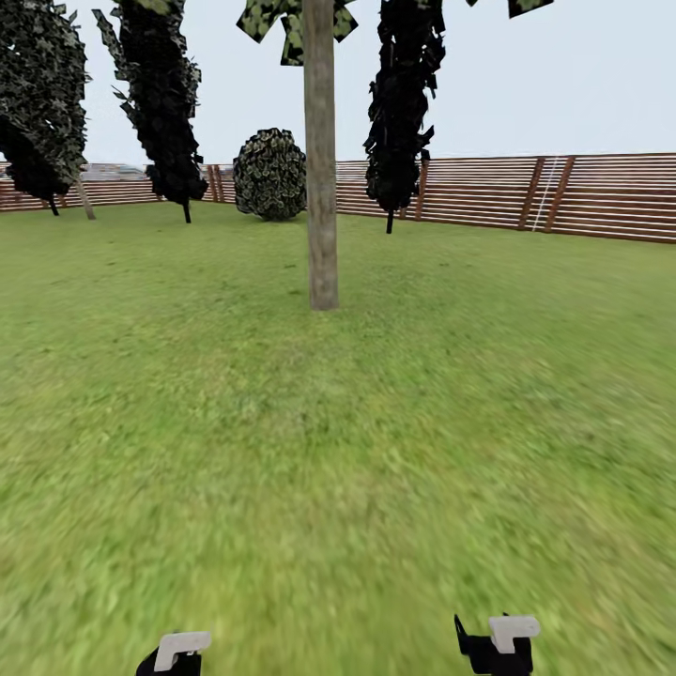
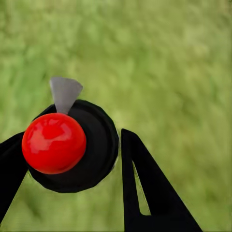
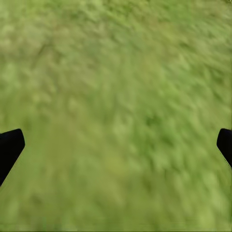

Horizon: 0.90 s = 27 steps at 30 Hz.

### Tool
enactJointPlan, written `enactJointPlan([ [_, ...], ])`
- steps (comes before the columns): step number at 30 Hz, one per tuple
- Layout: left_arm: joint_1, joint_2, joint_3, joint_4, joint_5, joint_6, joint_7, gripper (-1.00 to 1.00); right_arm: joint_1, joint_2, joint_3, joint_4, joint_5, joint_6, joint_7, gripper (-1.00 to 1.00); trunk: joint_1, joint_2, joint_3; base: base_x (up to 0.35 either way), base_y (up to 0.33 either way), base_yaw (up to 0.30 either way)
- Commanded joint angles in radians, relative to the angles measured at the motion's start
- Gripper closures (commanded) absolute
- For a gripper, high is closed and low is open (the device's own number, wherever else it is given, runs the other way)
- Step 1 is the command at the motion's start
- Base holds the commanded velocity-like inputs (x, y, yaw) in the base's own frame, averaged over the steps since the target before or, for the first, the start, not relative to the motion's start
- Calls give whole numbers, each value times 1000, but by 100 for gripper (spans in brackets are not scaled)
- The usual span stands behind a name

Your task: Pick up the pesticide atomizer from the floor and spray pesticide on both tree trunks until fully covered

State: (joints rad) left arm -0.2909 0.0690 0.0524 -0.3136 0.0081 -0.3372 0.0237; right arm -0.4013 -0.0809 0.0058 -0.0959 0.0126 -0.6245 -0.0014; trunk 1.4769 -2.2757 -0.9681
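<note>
The pesticide atomizer has a round black body, a glossy red ball on top and a grey nozzle. My left gripper is shut on it, one black finger against each side, above blurred grass. The right gripper is open and holds nothing, its fingertips wide apart over the lawn. In the head view one tree trunk of mottled grey-brown bark stands straight ahead, several metres off. The ends of my left arm and right arm show at the bottom edge.
Green lawn stretches from me to the trunk. A brown slat fence closes the back. Dark-foliage small trees and a round bush stand near the fence. A thin pale trunk leans at far left.
</note>
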Motion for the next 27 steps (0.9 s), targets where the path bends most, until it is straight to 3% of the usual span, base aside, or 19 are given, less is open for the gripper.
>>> enactJointPlan([
  [1,-1,-1,1,1,1,-3,1,100,-1,0,0,1,1,-3,0,-100,0,0,-1,337,0,0],
  [27,-1,-1,1,1,1,-3,1,100,-1,1,0,1,1,-3,0,-100,0,0,-1,337,0,0],
])
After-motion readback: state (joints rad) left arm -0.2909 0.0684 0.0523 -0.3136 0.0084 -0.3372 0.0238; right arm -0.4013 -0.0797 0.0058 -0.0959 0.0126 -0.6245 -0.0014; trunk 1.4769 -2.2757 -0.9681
